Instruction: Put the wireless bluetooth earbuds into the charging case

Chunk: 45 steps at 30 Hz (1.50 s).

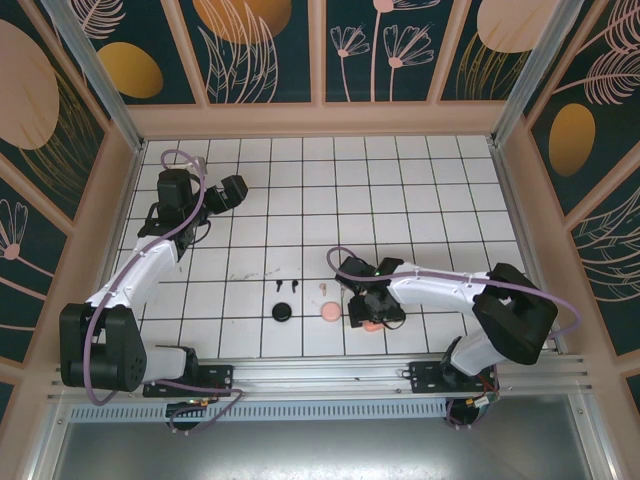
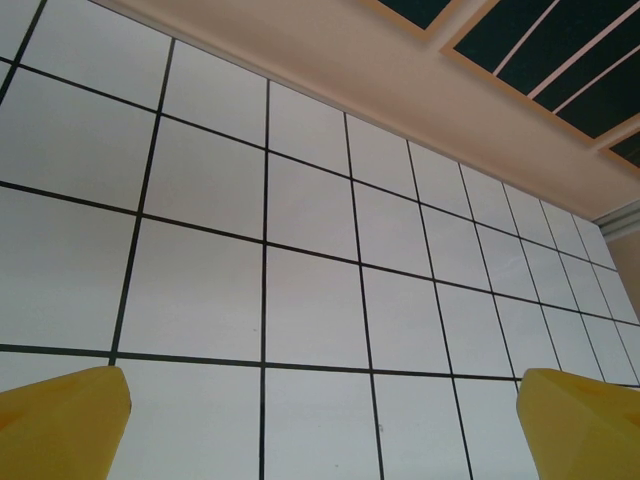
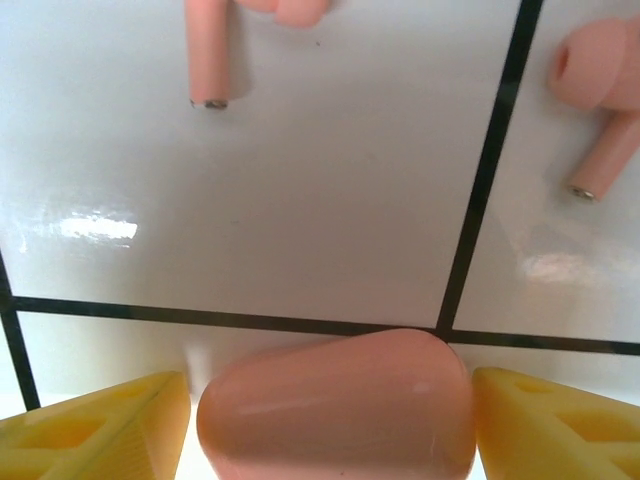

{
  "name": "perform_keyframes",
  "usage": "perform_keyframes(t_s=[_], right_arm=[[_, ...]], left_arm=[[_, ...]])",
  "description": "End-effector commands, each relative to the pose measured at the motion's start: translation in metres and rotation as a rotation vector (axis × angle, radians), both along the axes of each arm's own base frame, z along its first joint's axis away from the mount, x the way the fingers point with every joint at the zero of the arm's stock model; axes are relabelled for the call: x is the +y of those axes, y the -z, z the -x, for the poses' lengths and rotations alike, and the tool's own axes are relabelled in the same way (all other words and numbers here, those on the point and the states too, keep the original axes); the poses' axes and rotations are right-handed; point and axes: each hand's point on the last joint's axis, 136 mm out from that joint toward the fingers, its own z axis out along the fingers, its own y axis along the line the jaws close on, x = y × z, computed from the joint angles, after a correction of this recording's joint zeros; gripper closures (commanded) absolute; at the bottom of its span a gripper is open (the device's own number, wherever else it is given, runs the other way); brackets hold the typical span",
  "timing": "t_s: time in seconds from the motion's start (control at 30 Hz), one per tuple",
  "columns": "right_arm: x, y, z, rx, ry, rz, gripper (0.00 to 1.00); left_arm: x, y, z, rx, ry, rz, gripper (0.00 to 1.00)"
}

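Coral-pink charging case (image 3: 335, 410) sits between the right fingers (image 3: 95, 430), which press on both of its sides. The left fingers (image 2: 60, 420) are wide apart with nothing in them, far off over the bare counter (image 2: 300, 300). We think the job now is to hold the case steady, so we should squeeze softly and keep it flat. Just past the case, the first coral-pink earbud (image 3: 207, 50) lies with its stem pointing straight back at the fingers. The second coral-pink earbud (image 3: 600, 100) lies slanted, stem tip toward the case, round end away.
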Motion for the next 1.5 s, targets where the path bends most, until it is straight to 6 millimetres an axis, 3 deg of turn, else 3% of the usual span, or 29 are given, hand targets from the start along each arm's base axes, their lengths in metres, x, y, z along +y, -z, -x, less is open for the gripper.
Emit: perform_keyframes(t_s=[0.0, 0.43, 0.53, 0.63, 0.8, 0.97, 1.1, 1.2, 1.33, 1.47], right_arm=[[-0.003, 0.008, 0.002, 0.011, -0.018, 0.02, 0.27], [-0.012, 0.017, 0.01, 0.034, -0.016, 0.024, 0.29], [-0.013, 0.015, 0.011, 0.028, -0.012, 0.012, 0.35], [-0.01, 0.006, 0.009, 0.01, -0.006, -0.014, 0.45], [0.002, -0.031, -0.003, -0.058, 0.011, -0.092, 0.48], [0.023, -0.094, -0.041, -0.189, 0.065, -0.256, 0.48], [0.039, -0.146, -0.099, -0.303, 0.174, -0.451, 0.48], [0.049, -0.173, -0.147, -0.359, 0.267, -0.581, 0.48], [0.058, -0.181, -0.202, -0.368, 0.399, -0.659, 0.48], [0.08, -0.175, -0.228, -0.304, 0.486, -0.736, 0.49]], left_arm=[[-0.008, -0.015, -0.004, -0.047, 0.039, 0.0, 0.01], [-0.011, -0.027, -0.002, -0.021, 0.02, 0.09, 0.01], [-0.013, -0.032, 0.0, -0.021, 0.013, 0.124, 0.01], [-0.012, -0.04, 0.003, -0.04, 0.005, 0.142, 0.01], [-0.012, -0.051, 0.009, -0.051, -0.007, 0.18, 0.01], [-0.023, -0.057, 0.012, -0.061, 0.029, 0.297, 0.03], [-0.035, -0.059, 0.015, -0.144, 0.064, 0.372, 0.07], [-0.047, -0.055, 0.015, -0.186, 0.09, 0.384, 0.07], [-0.07, -0.039, 0.011, -0.202, 0.127, 0.388, 0.07], [-0.1, -0.02, 0.01, -0.206, 0.173, 0.38, 0.08]])
